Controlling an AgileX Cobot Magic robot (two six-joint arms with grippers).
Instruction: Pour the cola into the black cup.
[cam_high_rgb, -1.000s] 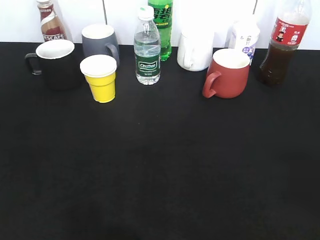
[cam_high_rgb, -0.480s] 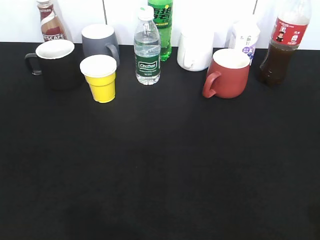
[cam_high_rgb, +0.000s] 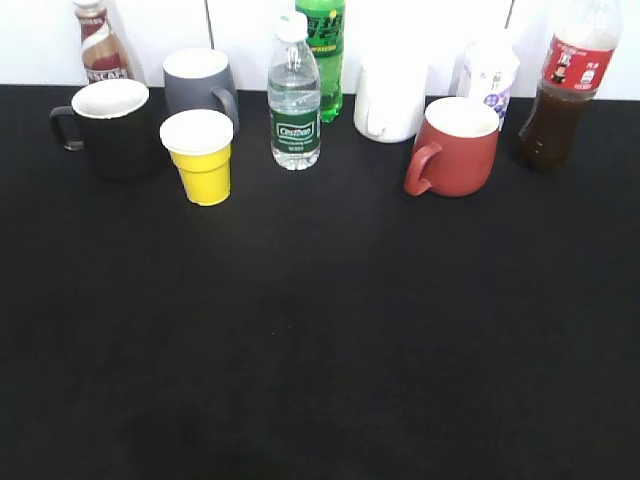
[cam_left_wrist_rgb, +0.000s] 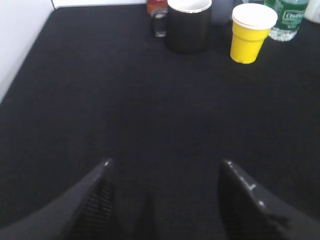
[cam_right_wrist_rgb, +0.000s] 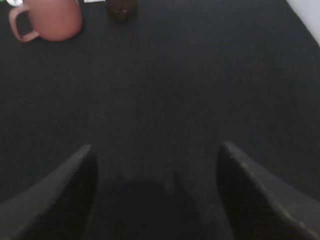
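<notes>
The cola (cam_high_rgb: 562, 85), a clear bottle of dark liquid with a red label, stands at the back right; its base shows in the right wrist view (cam_right_wrist_rgb: 121, 10). The black cup (cam_high_rgb: 112, 125), white inside with its handle to the left, stands at the back left and also shows in the left wrist view (cam_left_wrist_rgb: 188, 26). My left gripper (cam_left_wrist_rgb: 165, 165) is open and empty over bare cloth, well short of the black cup. My right gripper (cam_right_wrist_rgb: 155, 149) is open and empty, well short of the cola. Neither gripper shows in the exterior view.
Along the back stand a Nescafe bottle (cam_high_rgb: 100, 45), a grey mug (cam_high_rgb: 200, 85), a yellow cup (cam_high_rgb: 200, 155), a water bottle (cam_high_rgb: 294, 95), a green soda bottle (cam_high_rgb: 325, 45), a white mug (cam_high_rgb: 388, 100), a red mug (cam_high_rgb: 455, 147) and a white carton (cam_high_rgb: 490, 72). The black tablecloth (cam_high_rgb: 320, 330) covers the table.
</notes>
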